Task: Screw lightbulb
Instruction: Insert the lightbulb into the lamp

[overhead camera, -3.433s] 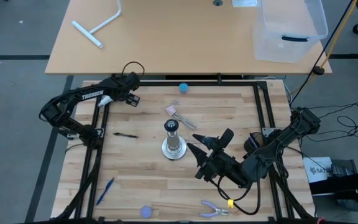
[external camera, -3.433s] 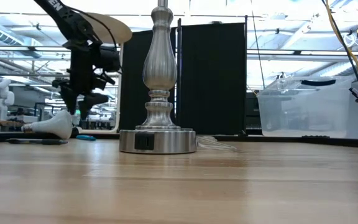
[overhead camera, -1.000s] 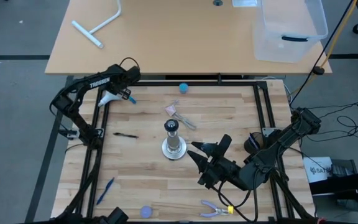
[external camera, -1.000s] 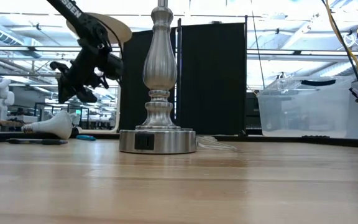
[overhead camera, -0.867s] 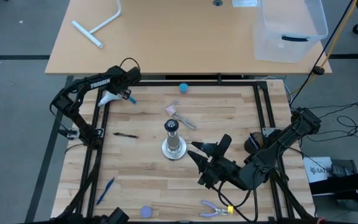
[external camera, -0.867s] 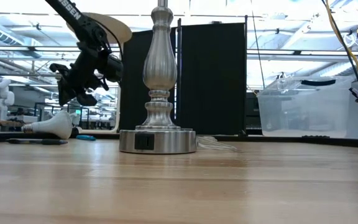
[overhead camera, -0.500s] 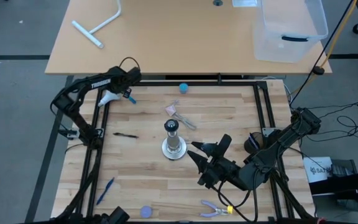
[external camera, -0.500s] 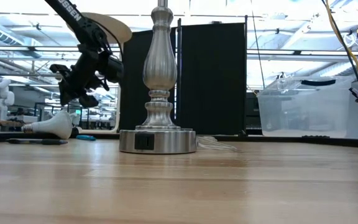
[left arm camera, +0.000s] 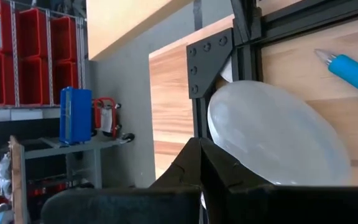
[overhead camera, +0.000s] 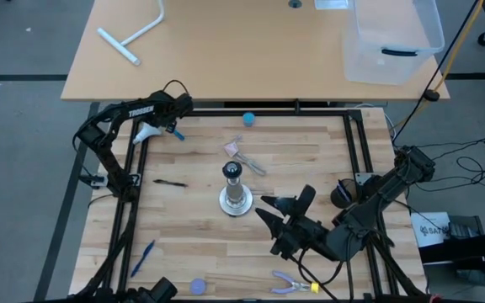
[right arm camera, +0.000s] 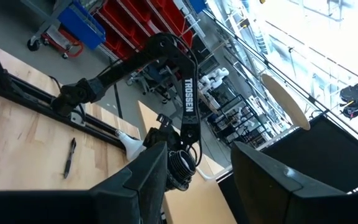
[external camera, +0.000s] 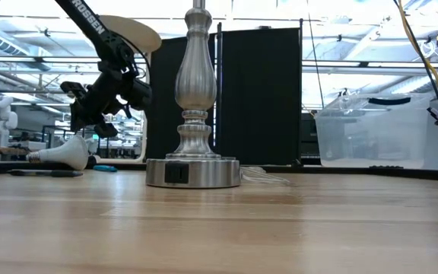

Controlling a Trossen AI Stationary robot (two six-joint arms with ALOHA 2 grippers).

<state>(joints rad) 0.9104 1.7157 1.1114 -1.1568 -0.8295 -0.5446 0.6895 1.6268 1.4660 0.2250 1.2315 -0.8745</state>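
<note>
While both arms hover | one lightbulb (overhead camera: 147,132) lying; left jaws clenched empty; right jaws released

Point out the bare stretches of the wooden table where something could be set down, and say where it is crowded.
Free: the wood between the black pen, the blue pen and the lamp stand, and the far right corner past the blue ball. Crowded: around the right gripper, the pliers and the lightbulb.
</note>
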